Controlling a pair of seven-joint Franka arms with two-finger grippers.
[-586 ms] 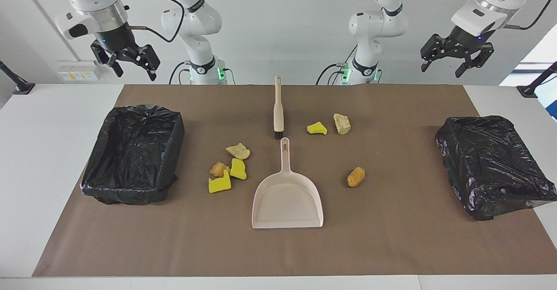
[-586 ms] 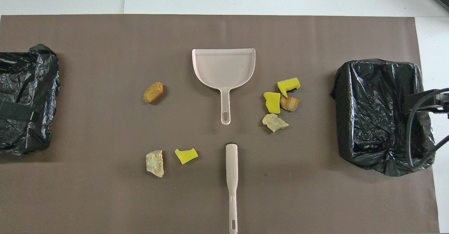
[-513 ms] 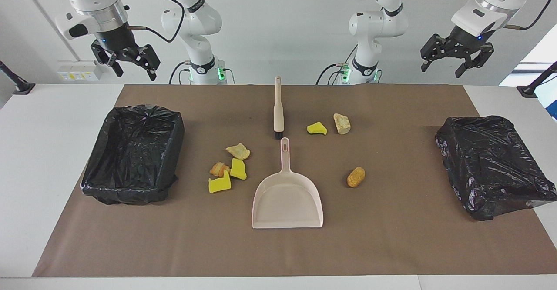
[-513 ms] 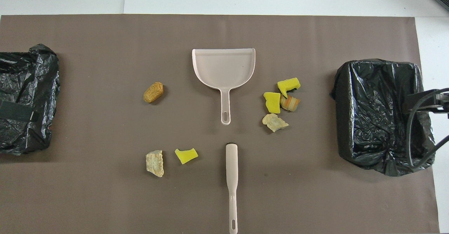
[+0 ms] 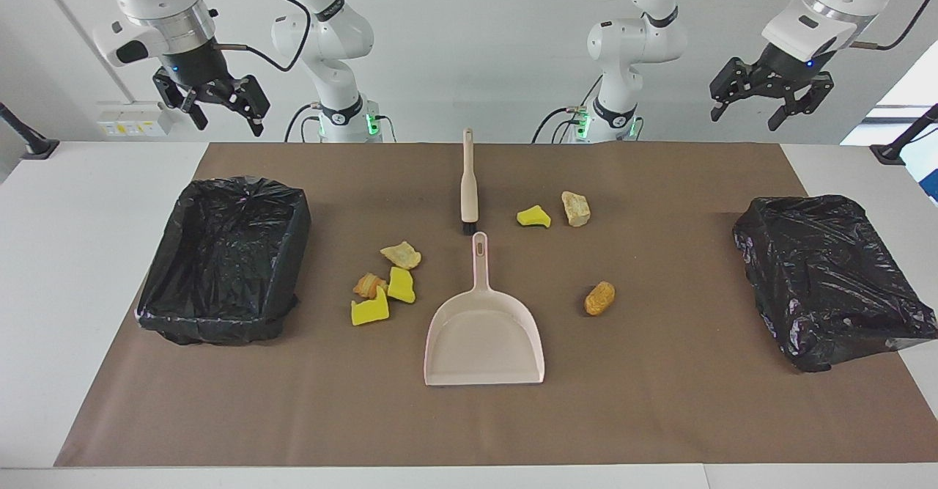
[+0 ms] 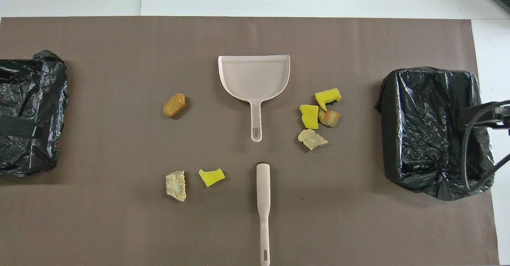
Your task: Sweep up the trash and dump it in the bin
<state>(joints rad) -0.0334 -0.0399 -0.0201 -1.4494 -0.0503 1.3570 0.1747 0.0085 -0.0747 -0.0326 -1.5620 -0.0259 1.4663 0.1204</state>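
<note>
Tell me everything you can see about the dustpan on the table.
The dustpan is pale pink and looks like smooth plastic: a wide shallow scoop with raised side walls and a thin straight handle ending in a hanging slot. It lies flat and empty at the middle of the brown mat, handle pointing toward the robots, open lip away from them. The brush lies in line with the handle, nearer the robots, not touching. Nothing but the mat touches it.

Seven yellow and tan trash scraps (image 5: 401, 284) (image 6: 310, 117) lie loose on the mat, none in either bin (image 5: 223, 258) (image 6: 432, 130).
</note>
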